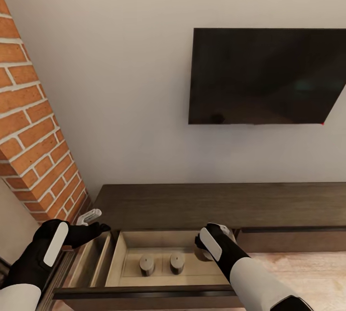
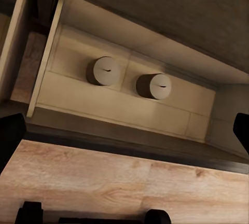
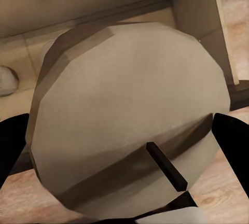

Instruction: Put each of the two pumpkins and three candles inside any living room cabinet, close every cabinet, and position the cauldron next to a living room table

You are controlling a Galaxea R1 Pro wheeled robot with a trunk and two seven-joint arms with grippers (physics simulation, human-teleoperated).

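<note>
The dark-brown cabinet (image 1: 216, 203) runs along the wall with one drawer (image 1: 126, 248) pulled out, pale beige inside. Two grey-beige candles (image 1: 146, 264) (image 1: 177, 262) stand upright side by side on the drawer floor, and appear as candles (image 2: 106, 71) (image 2: 154, 86) in the left wrist view. My right gripper (image 1: 207, 249) hangs over the drawer's right end, shut on a third candle (image 3: 129, 115), whose dark wick faces the camera. To the left of the drawer, my left gripper (image 1: 93, 223) is open and holds nothing. The pumpkins, the cauldron and the table are out of view.
A red brick column (image 1: 33, 133) stands close on the left. A black TV (image 1: 269, 75) hangs on the wall above the cabinet. Another open compartment (image 1: 91, 258) lies left of the drawer. Light wood floor (image 1: 312, 272) shows at the right.
</note>
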